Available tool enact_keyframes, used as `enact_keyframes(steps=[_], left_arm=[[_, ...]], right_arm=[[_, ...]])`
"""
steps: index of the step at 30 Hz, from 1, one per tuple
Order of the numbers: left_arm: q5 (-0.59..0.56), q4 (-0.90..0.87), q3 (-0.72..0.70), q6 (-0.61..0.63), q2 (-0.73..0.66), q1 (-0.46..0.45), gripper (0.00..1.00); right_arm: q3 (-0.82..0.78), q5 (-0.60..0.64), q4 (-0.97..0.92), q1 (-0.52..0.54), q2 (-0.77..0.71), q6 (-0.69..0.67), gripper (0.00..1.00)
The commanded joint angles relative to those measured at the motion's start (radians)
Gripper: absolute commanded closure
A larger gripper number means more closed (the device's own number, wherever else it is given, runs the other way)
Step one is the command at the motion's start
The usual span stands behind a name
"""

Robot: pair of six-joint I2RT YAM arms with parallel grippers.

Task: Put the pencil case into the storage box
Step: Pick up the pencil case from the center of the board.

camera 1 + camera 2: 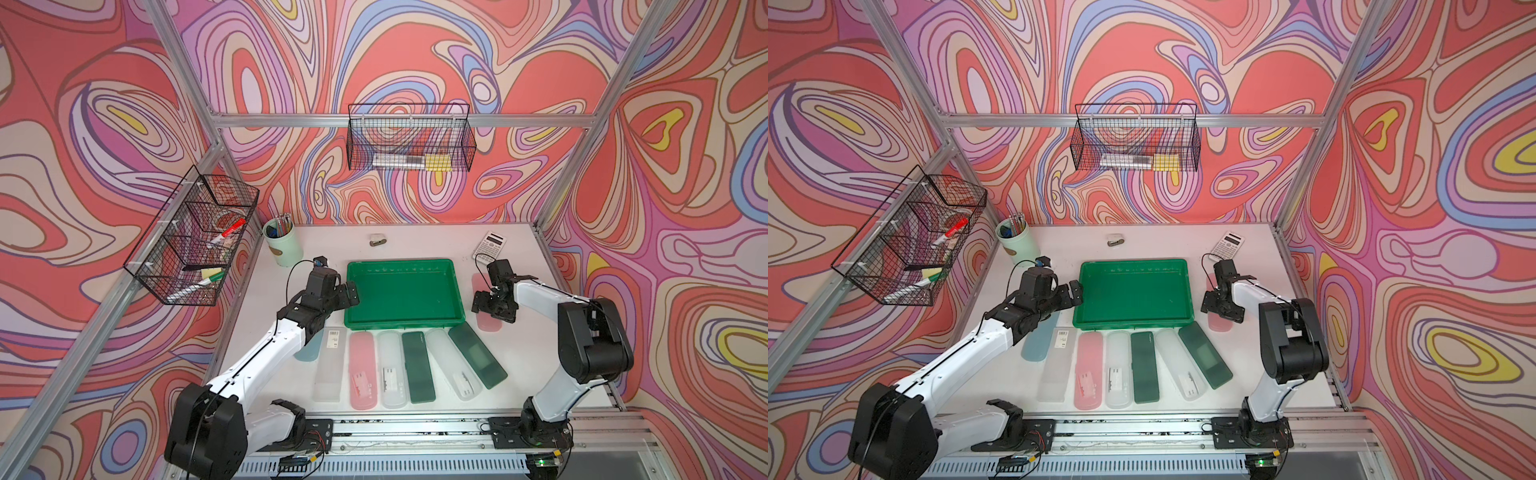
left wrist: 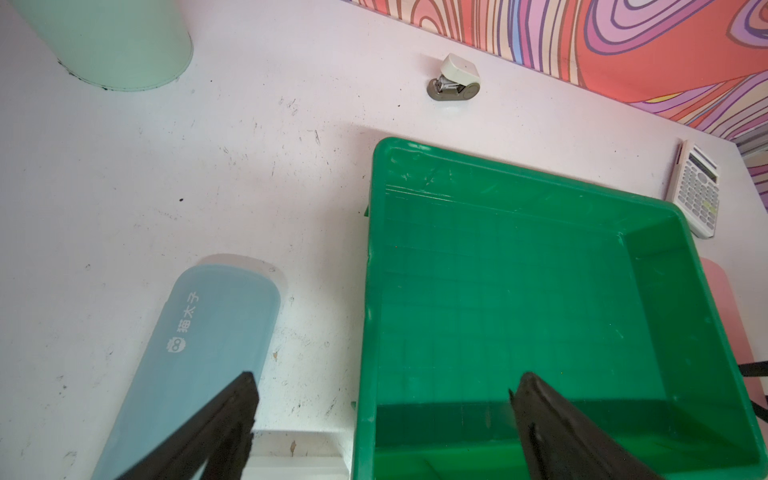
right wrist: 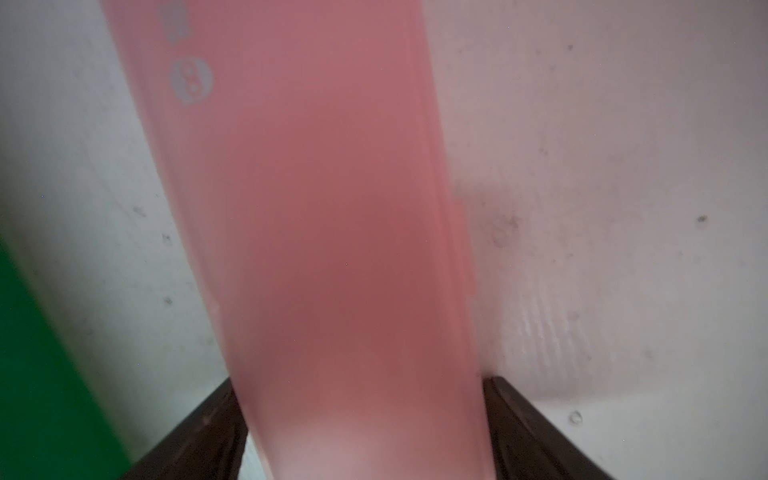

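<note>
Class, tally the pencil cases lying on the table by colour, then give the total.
Pink pencil cases: 2
Clear pencil cases: 3
Dark green pencil cases: 2
Blue pencil case: 1
Total: 8

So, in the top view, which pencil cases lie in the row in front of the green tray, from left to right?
Pale blue case → clear barcode case → pink case → clear labelled case → dark green case → slanted clear case → slanted green case.
</note>
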Motion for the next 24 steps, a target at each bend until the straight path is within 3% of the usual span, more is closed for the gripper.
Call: enact_keyframes(steps=[1, 6, 11, 24], left_arm=[[0.011, -0.021, 0.041, -0.005, 0.022, -0.005, 0.01], [0.018, -0.033, 0.052, -0.006, 0.027, -0.007, 0.01], [0.024, -0.067, 0.05, 0.002, 0.014, -0.008, 0.01], [0.037, -0.078, 0.036, -0.009, -0.016, -0.027, 0.01]], right_arm=[[0.021, -0.002, 0.007, 0.001, 0.029, 0.024, 0.18], [-0.003, -0.024, 0.016, 0.002, 0.039, 0.029, 0.11], [-0.071, -0.005, -0.012, 0.003, -0.08, 0.006, 0.07], [-0.065, 0.039, -0.036, 0.008, -0.047, -0.024, 0.09]])
